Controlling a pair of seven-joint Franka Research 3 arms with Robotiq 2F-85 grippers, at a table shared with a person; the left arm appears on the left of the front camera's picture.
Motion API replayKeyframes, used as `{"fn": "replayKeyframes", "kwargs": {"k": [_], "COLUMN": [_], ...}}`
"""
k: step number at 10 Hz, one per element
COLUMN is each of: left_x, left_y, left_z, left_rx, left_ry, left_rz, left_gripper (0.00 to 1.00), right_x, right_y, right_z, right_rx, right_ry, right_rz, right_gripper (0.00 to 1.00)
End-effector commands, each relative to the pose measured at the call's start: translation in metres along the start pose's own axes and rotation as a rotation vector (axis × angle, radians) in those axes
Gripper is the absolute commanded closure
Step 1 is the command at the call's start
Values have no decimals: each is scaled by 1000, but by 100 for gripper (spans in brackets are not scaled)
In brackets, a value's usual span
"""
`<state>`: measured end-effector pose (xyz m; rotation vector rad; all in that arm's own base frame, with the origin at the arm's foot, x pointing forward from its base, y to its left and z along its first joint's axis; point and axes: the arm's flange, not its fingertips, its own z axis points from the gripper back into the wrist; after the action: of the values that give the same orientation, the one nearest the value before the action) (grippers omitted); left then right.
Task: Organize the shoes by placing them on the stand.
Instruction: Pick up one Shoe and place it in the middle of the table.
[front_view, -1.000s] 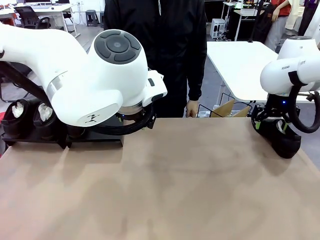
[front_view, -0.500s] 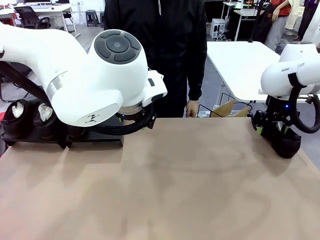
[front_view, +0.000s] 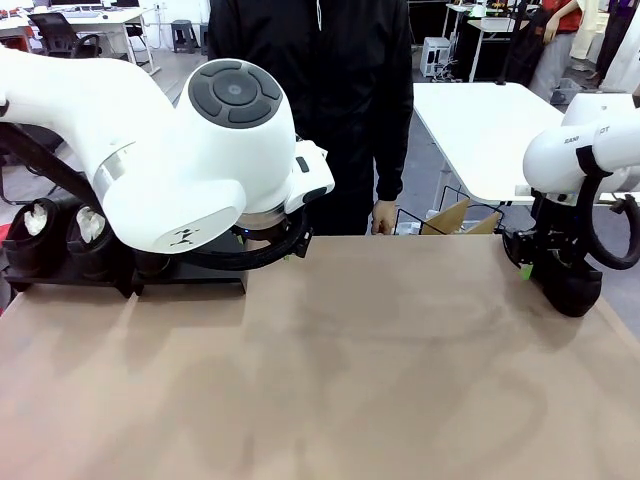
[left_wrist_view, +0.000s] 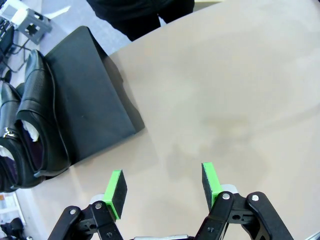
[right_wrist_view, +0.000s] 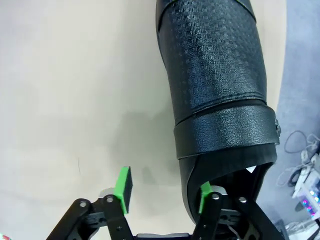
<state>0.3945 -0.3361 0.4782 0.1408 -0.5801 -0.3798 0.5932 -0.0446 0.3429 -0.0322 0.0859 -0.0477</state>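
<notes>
The white left arm's black, green-padded left gripper (left_wrist_view: 164, 186) is hovering with jaws apart over bare tan tabletop (front_view: 330, 370) beside the low black sloped stand (left_wrist_view: 95, 95), far left, which is carrying glossy black leather shoes (front_view: 55, 235) stuffed with white paper. Far right, the right gripper (right_wrist_view: 164, 195) is straddling the heel wall of a textured black shoe (right_wrist_view: 215, 75), one finger inside and one outside, not yet clamped, seemingly lining up a lift toward the stand.

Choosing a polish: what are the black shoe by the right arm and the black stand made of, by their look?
The black embossed shoe looks like leather or an imitation: a fine woven-pattern grain with a soft sheen and a strap across it. The low black rectangular stand looks like matte plastic or coated board: flat, even, without glare; which one is unclear.
</notes>
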Motion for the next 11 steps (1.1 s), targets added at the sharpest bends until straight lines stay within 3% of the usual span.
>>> {"fn": "replayKeyframes", "kwargs": {"k": [1,2,9,11], "left_x": [0,0,0,0], "left_y": [-2,-2,-2,-2], "left_z": [-2,-2,-2,-2], "left_rx": [17,17,17,17], "left_ry": [-24,-24,-24,-24], "left_rz": [14,14,14,14], "left_gripper": [21,21,21,21], "right_x": [7,7,5,-26], "right_y": [-9,-9,-14,10], "right_z": [4,2,6,52], "right_rx": [15,2,-44,40], "right_ry": [6,3,-40,-36], "right_rz": [31,27,4,-188], "right_gripper": [95,100,100,100]}}
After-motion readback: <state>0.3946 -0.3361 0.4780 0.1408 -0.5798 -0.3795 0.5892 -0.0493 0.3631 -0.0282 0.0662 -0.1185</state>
